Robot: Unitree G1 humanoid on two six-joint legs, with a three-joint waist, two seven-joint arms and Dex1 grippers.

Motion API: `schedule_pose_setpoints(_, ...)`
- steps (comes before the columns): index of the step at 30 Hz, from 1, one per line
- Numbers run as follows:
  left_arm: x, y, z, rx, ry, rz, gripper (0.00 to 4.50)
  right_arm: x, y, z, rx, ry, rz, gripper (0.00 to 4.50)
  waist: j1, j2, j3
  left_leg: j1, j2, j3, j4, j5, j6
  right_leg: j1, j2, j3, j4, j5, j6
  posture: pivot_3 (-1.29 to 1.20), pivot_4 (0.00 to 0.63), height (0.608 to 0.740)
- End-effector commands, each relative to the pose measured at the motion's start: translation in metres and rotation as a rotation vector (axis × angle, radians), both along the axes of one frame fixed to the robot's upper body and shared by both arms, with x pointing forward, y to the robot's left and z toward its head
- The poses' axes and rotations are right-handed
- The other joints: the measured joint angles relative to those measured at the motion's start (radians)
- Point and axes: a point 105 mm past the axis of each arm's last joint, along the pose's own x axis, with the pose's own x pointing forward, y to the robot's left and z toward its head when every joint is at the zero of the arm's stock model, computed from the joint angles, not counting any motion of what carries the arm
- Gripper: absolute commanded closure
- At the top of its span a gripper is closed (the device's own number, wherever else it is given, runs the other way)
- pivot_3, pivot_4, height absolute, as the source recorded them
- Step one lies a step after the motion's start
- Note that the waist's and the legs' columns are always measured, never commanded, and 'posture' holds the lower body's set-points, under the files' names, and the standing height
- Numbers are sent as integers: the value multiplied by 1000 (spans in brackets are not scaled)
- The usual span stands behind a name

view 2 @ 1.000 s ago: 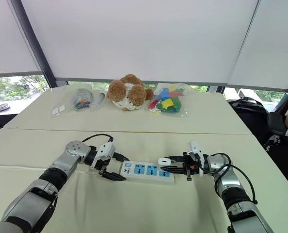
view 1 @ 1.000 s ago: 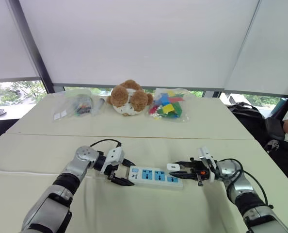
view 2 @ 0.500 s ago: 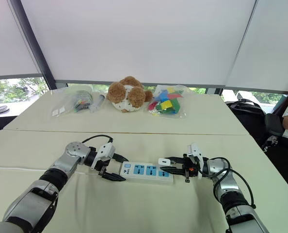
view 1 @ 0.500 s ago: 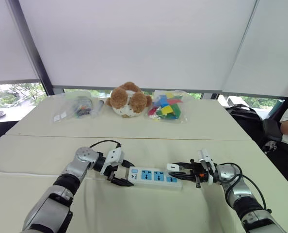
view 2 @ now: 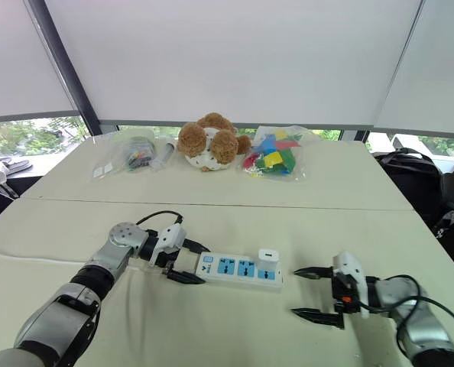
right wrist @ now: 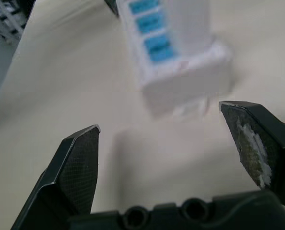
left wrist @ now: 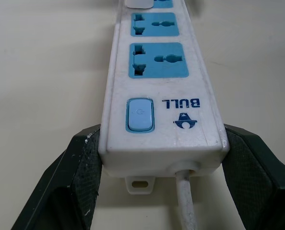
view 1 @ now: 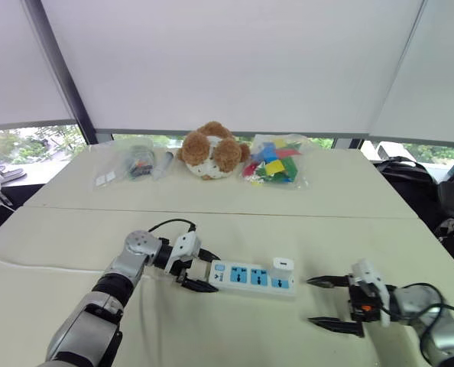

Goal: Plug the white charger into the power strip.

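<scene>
Left fingers (left wrist: 70, 182) clamp the power strip (view 1: 246, 277); white charger (view 1: 283, 265) seemingly seated.

There is one power strip (view 1: 246, 277), with three blue sockets (left wrist: 158, 60) and one switch (left wrist: 140, 115), and one white charger (view 1: 283, 265). There is one brown-and-white teddy bear (view 1: 214, 151) and two clear plastic bags: a bag of coloured blocks (view 1: 275, 162) and a bag of small items (view 1: 131, 162). Two grippers show, a left gripper (view 1: 192, 275) and a right gripper (view 1: 326, 303), each with two black fingers (right wrist: 77, 163).

table (view 1: 303, 200), power strip (view 1: 251, 277), teddy bear (view 1: 212, 151), toy bag (view 1: 275, 162)
</scene>
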Motion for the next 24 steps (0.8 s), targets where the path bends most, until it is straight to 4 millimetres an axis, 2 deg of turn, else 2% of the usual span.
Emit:
schedule_pose_setpoints(1,9,-4,3,-78,39,93,25,-5,-19,40,-32,-95,-114,114,1,0,8,0,-1,0,1,0,-1,0,0,1,0,0,0,0,150,739)
schedule_pose_setpoints(4,7,-3,7,-101,38,84,25,-19,-23,43,-40,-52,-182,114,-4,-8,13,-4,-1,0,2,5,-9,-3,1,2,0,0,-1,0,150,739)
schedule_pose_setpoints(6,5,0,9,-99,31,75,25,-33,-22,39,-58,6,-182,114,-15,-11,15,-4,-2,0,2,6,-10,-3,1,3,0,1,0,0,150,739)
schedule_pose_setpoints(8,2,5,12,-85,23,71,25,-37,-28,38,-65,29,-227,114,-21,-13,18,-5,-2,1,2,6,-10,-4,1,4,-1,2,3,0,150,739)
schedule_pose_setpoints(11,1,25,32,-88,20,124,25,-28,-39,48,-25,21,-346,114,-38,-16,21,-5,-1,3,0,6,-11,-7,1,8,0,3,5,0,150,739)
schedule_pose_setpoints(14,-1,57,51,-141,70,317,25,-19,-46,54,65,9,-476,114,-49,-17,24,-4,0,3,-2,7,-12,-8,1,8,0,4,6,0,150,739)
schedule_pose_setpoints(16,-3,70,55,-185,84,444,25,-17,-47,51,109,7,-540,114,-48,-16,24,-3,1,3,-4,7,-12,-7,2,7,1,4,7,0,150,739)
schedule_pose_setpoints(18,-3,80,63,-303,96,603,25,-11,-49,50,206,-23,-644,114,-44,-15,24,-2,2,2,-5,7,-12,-7,2,5,2,4,7,0,150,739)
schedule_pose_setpoints(21,-1,94,57,-459,132,814,25,7,-62,44,350,-92,-844,114,-38,-15,25,-4,2,2,-6,7,-12,-7,0,4,1,3,7,0,150,739)
schedule_pose_setpoints(24,3,99,40,-507,124,948,25,20,-59,31,371,-106,-909,114,-37,-15,25,-5,-1,3,-4,10,-17,-7,-3,5,1,5,9,0,150,739)
